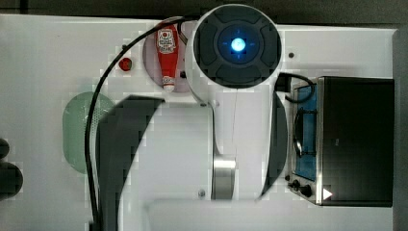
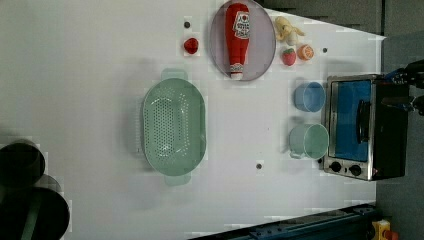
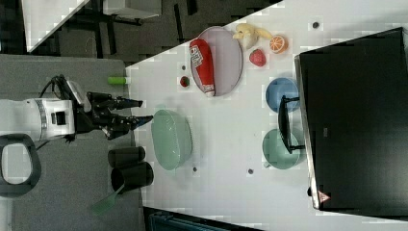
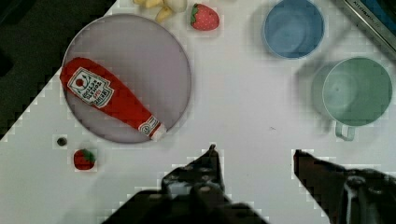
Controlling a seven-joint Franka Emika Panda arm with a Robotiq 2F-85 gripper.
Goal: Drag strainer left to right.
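While the arm's body hides much of the strainer (image 1: 77, 132) in the top view, the left view shows it whole at the white table's (image 2: 90, 60) centre. Released and empty, the gripper (image 3: 137, 110) hangs at the right view's left, apart from it. A ketchup bottle (image 2: 237, 37) lies on a plate (image 2: 264, 45); two cups (image 2: 309, 120) stand beside a toaster oven (image 2: 362, 127).

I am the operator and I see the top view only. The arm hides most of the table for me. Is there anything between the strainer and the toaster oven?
Observer: Yes. In the left view a blue cup and a green mug stand just beside the toaster oven.
Operator: Is the strainer upright?
Observer: Yes, the strainer sits open side up, nothing inside it.
Operator: Is the gripper near it?
Observer: In the right view the gripper hangs apart from the strainer's rim, fingers open, holding nothing.
Operator: What lies past the ketchup bottle?
Observer: Beyond the plate holding the ketchup bottle lie a toy banana, a strawberry and an orange slice.
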